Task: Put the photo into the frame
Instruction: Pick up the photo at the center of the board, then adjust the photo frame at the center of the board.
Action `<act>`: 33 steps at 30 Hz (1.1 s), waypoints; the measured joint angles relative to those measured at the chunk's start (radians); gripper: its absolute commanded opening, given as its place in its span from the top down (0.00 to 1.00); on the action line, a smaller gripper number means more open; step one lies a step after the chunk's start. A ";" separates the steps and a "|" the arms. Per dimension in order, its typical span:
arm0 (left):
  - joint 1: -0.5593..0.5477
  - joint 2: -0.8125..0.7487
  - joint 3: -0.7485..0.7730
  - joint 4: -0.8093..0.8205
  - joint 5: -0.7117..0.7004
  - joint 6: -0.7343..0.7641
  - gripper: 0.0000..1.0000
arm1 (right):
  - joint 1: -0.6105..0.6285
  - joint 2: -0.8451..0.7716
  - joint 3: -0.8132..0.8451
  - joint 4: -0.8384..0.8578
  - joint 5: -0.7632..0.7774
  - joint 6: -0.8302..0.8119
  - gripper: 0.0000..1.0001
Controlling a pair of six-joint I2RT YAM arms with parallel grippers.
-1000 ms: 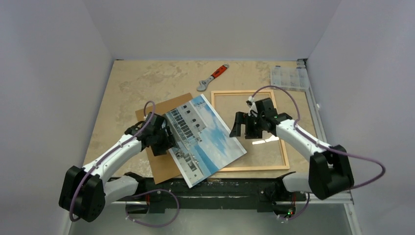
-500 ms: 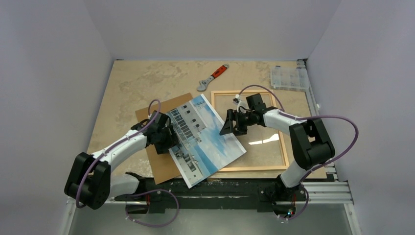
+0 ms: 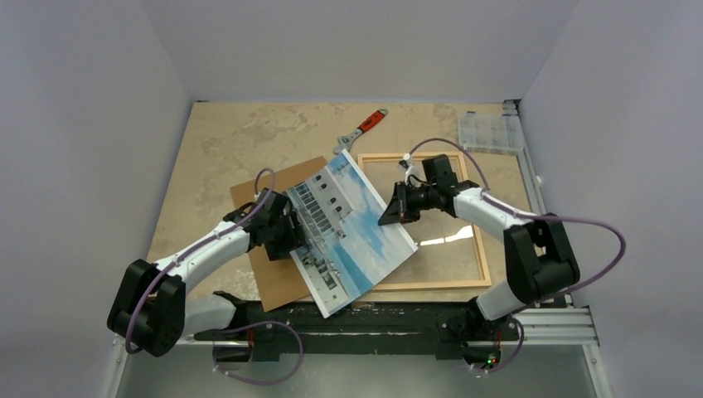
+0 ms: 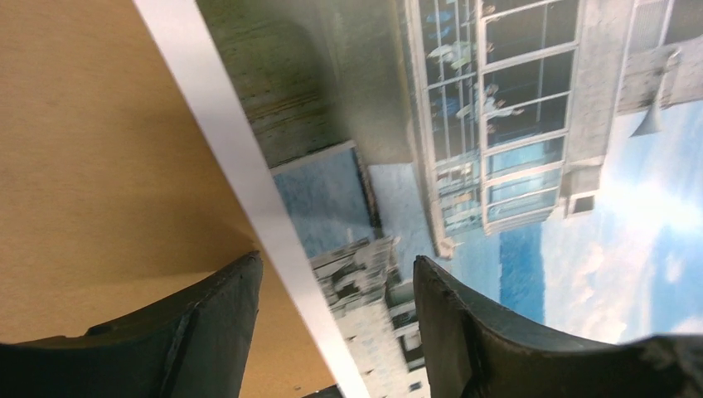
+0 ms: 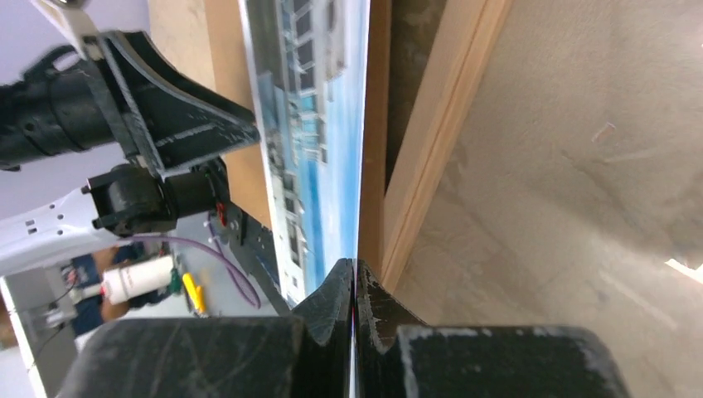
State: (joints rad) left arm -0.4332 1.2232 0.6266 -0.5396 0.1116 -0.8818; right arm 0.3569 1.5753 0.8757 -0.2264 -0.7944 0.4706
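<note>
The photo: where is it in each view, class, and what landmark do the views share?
Top external: photo tilted at centre.
Left wrist: photo fills the right side.
Right wrist: photo edge-on, pinched by right tool.
Shared landmark: brown board beside its left edge.

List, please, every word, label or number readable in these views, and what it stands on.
None can be read. The photo shows only a white ship or building, sky and water; no lettering shows on the wooden frame, brown backing board, orange-handled wrench or clear compartment box.
</note>
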 measured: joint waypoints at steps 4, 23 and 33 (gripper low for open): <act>-0.077 -0.002 0.027 -0.009 -0.001 -0.023 0.32 | 0.000 -0.181 0.040 -0.128 0.140 0.000 1.00; -0.537 0.366 0.615 -0.190 -0.240 -0.156 0.26 | 0.000 -0.698 0.403 -0.577 0.945 -0.043 1.00; -0.609 0.604 0.790 -0.208 -0.333 -0.156 0.48 | 0.000 -0.683 0.257 -0.584 0.983 -0.071 1.00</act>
State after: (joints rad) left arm -1.0424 1.8271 1.4170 -0.7471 -0.2211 -1.0378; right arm 0.3569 0.8921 1.1328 -0.8108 0.1883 0.3992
